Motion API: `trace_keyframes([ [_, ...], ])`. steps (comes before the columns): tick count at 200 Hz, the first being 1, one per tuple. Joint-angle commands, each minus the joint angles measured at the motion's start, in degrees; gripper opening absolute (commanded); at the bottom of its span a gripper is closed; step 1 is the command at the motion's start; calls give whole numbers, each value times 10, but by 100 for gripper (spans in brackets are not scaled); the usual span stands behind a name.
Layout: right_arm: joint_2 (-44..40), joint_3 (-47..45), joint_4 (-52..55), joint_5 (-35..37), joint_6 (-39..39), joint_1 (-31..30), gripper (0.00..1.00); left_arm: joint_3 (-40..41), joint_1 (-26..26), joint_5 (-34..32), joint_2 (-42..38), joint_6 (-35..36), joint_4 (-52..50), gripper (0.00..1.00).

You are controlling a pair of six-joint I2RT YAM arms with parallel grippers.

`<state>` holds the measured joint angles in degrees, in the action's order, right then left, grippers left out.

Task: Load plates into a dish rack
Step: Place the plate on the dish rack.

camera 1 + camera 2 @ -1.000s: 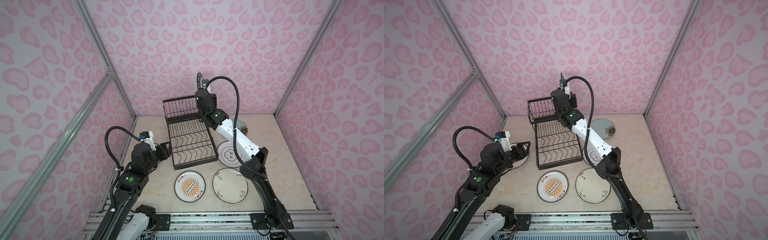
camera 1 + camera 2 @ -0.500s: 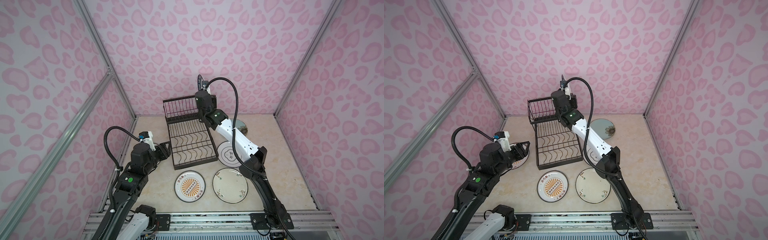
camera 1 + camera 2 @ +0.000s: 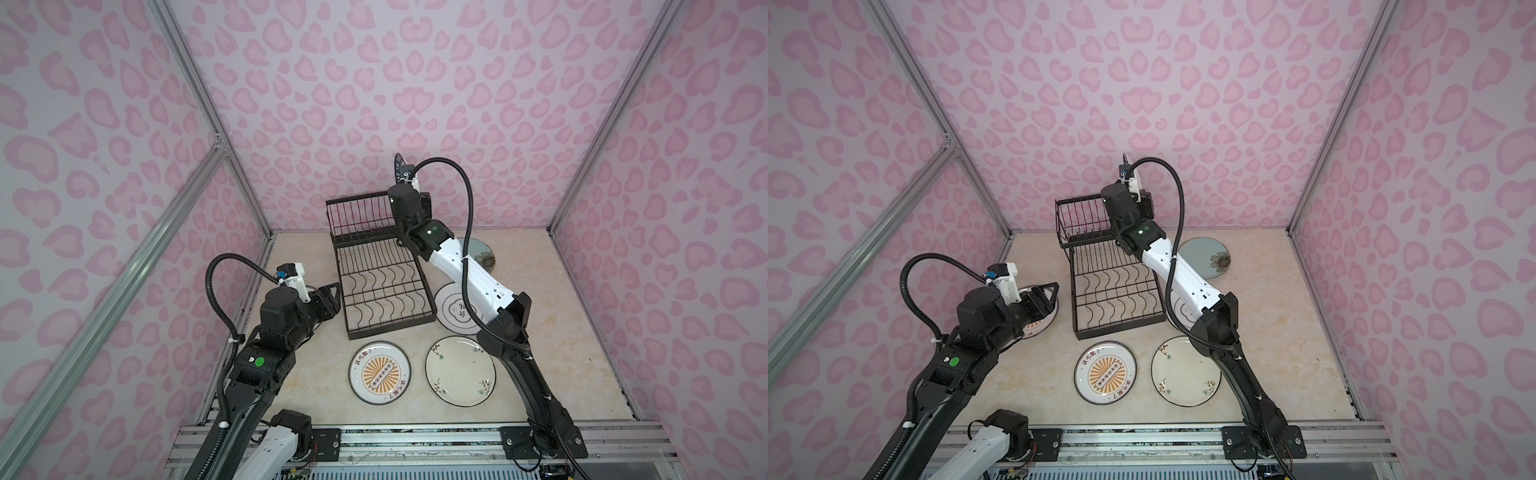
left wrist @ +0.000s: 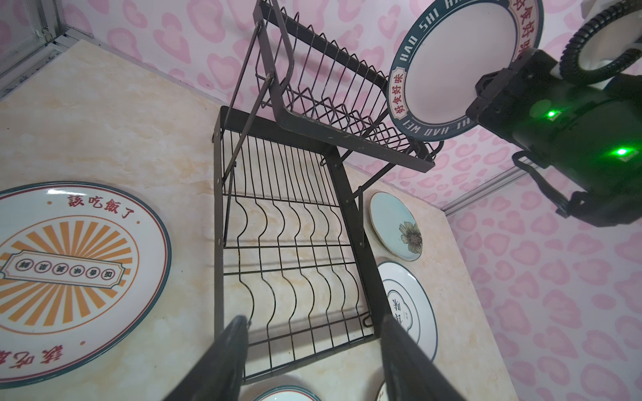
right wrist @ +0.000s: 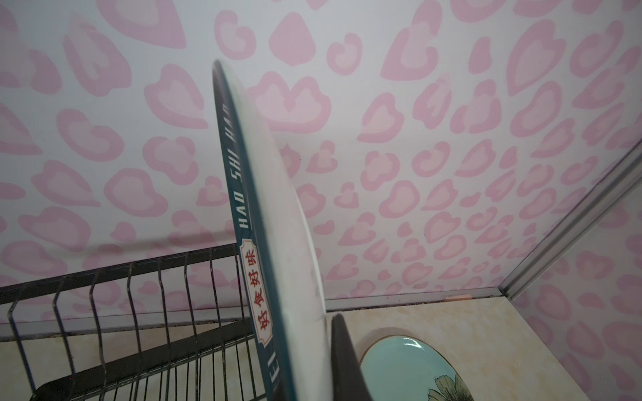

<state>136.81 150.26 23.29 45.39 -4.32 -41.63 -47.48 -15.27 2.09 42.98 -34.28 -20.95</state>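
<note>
One navy plate point(image 4: 458, 69) clamped upright in right fingers point(image 5: 342, 354) near dish rack point(image 4: 347, 137) basket; left fingers point(image 4: 225, 357) spread.

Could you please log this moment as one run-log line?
right gripper: shut on navy lettered-rim plate, upright at raised tier of dish rack | left gripper: open, empty

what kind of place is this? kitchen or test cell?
Looks like a robot test booth, not a kitchen: pink patterned wall panels in an aluminium frame, two arms bolted to a rail at the table edge, and a dish rack with plates staged on the tabletop.
</note>
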Motion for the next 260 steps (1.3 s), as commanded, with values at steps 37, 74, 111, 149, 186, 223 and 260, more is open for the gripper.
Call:
trace_keyframes([
  [37, 12, 1, -19, 15, 0, -2, 0, -7, 1, -6, -4, 8, -1, 63],
  [74, 14, 0, -20, 19, 4, -5, 0, -7, 1, -8, -4, 8, -1, 63],
  [111, 13, -5, -20, 20, 2, -7, 0, -7, 1, -9, -4, 7, -1, 63],
  [149, 13, -10, -18, 25, 2, -8, 0, -6, 1, -8, -4, 6, -2, 63],
  [186, 9, -20, -19, 30, 1, -9, 0, -8, 1, -7, -4, 7, -1, 63],
  [223, 8, -21, -14, 34, -1, -10, 0, -10, 1, -5, -4, 8, -1, 63],
  [260, 5, -34, -10, 32, -10, -10, 0, -11, 1, -6, -4, 8, -2, 63],
])
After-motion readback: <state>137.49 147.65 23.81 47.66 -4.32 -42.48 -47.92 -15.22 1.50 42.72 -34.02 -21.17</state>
